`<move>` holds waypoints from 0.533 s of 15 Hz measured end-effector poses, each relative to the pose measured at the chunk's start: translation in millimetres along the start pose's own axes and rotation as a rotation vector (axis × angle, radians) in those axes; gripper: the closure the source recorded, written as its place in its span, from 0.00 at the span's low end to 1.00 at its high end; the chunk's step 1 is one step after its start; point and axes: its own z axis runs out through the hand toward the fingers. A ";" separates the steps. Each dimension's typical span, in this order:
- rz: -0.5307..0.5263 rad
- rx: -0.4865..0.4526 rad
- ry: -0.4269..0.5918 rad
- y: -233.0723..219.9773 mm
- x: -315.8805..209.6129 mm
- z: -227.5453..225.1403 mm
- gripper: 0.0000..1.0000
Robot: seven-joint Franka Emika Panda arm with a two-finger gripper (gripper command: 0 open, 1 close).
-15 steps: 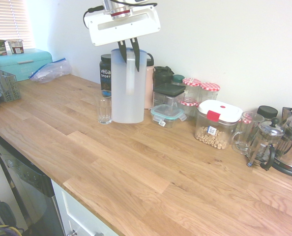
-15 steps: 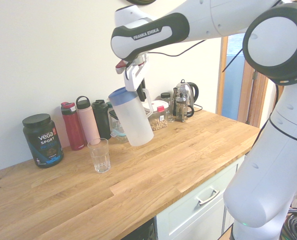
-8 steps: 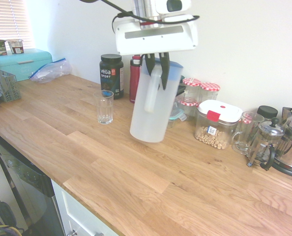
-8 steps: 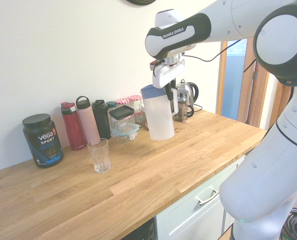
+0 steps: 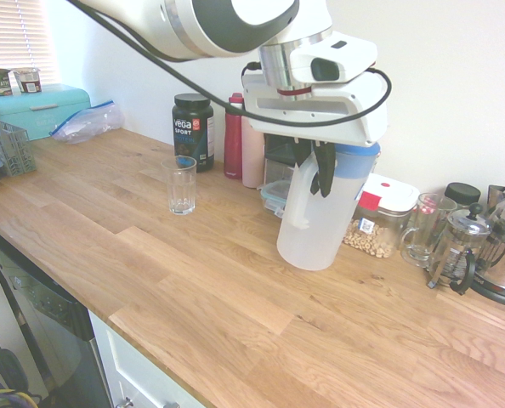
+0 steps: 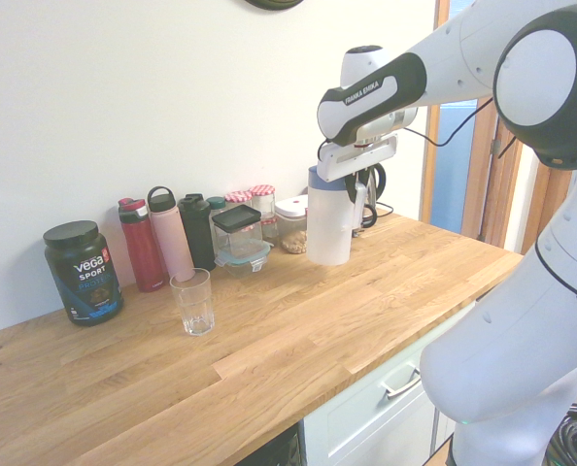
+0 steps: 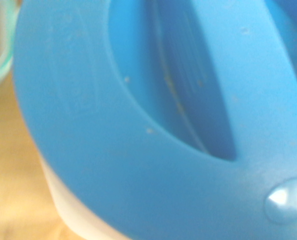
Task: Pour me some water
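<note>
Closest to the wrist camera is the jug's blue lid (image 7: 153, 125), which fills almost the whole wrist view, blurred, with a strip of the frosted jug wall and the wooden counter showing beyond its edge.

The gripper (image 5: 314, 161) comes down from above, and its dark fingers are clamped together on the white handle at the top of the jug (image 5: 320, 212), just under the lid. The jug hangs directly below the gripper, slightly tilted, its base lifted a little off the counter (image 5: 201, 280). The water cannot be made out as a clear level through the frosted wall; it would be inside the jug, under the gripper.

Well apart from the gripper, on the side the arm does not come from in the second exterior view, stands an empty drinking glass (image 6: 193, 302), upright on the counter.

Behind the jug, near the wall, sit a white-lidded container of cereal (image 5: 373, 223), red-lidded jars (image 6: 248, 204) and a dark-lidded box (image 6: 236, 231). Beyond the glass stand a pink bottle (image 6: 170, 238), a red bottle (image 6: 141, 245) and a black tub (image 6: 83, 272). A French press (image 5: 458, 246) is further off along the wall.
</note>
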 end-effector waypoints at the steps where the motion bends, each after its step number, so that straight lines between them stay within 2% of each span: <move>1: 0.010 0.009 0.031 -1.0 -6.6 1.9 1.00; 8: -0.026 -0.029 0.052 -10.2 -58.0 19.5 1.00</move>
